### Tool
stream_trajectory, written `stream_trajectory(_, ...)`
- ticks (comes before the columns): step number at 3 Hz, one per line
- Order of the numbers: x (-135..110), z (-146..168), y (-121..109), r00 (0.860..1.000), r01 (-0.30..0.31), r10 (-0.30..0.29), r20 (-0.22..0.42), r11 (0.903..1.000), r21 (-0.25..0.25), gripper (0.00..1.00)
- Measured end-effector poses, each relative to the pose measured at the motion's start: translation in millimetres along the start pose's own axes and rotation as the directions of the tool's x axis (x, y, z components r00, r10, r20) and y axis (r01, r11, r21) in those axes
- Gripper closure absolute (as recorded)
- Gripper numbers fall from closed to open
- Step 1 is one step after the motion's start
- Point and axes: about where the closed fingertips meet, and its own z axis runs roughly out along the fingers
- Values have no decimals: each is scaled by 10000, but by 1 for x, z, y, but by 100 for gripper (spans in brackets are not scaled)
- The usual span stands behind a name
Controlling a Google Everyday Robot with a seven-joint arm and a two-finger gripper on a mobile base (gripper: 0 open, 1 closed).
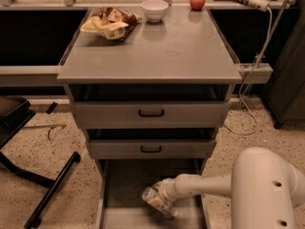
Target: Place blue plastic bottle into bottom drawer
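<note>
The bottom drawer [125, 190] is pulled out at the foot of the grey cabinet, a wide grey tray with low side walls. My gripper [162, 200] reaches in from the right on a white arm and sits low over the drawer's floor. The blue plastic bottle [155, 200], clear with a pale label, lies tilted in the gripper, just above or touching the drawer floor. The gripper is shut on the bottle. The bottle's cap is hidden.
Two upper drawers with black handles [151, 112] [150, 149] stand slightly open above. On the cabinet top lie a snack bag [108, 24], a white bowl [155, 9] and a red apple [197, 1]. A black chair base [47, 194] stands on the floor at left.
</note>
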Motion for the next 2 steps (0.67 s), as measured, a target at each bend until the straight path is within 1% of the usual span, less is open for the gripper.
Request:
stream_trajectory(1, 11, 19, 10, 9997, -234, 235, 19, 9987, -462, 100)
stream_trajectory(2, 18, 31, 17, 9995, -327, 326, -19, 9962, -808, 100)
